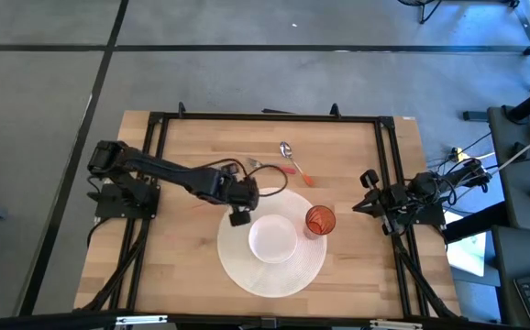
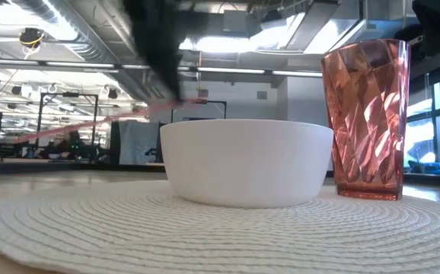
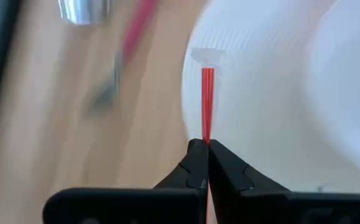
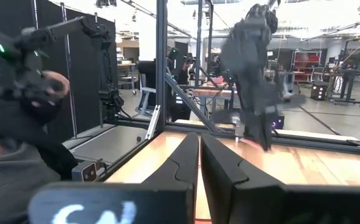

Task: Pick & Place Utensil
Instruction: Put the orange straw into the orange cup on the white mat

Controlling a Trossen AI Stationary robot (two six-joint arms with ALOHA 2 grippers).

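Note:
My left gripper (image 1: 239, 218) hangs over the left edge of the round white placemat (image 1: 247, 270) and is shut on a thin red-handled utensil (image 3: 207, 99). In the low view this utensil shows as a blurred red streak (image 2: 106, 120) left of the white bowl (image 2: 247, 164). The bowl (image 1: 272, 238) sits in the middle of the placemat, with a red faceted cup (image 1: 319, 220) at its right. A red-handled spoon (image 1: 292, 163) and a pink-handled fork (image 1: 252, 165) lie on the wood farther back. My right gripper (image 4: 200, 165) waits shut at the table's right edge. My left gripper pinches the utensil's red handle (image 3: 206, 138) between its two fingers (image 3: 195, 158). The handle runs straight out ahead of the fingers to a pale end (image 3: 208, 56). The utensil is lifted clear of the table, close to level.
The black frame rails (image 1: 389, 165) border the wooden table. The bowl and cup stand just right of my left gripper. Bare wood (image 1: 182, 257) lies left of the placemat. A person in dark clothes (image 4: 18, 124) shows beyond the table in the right wrist view.

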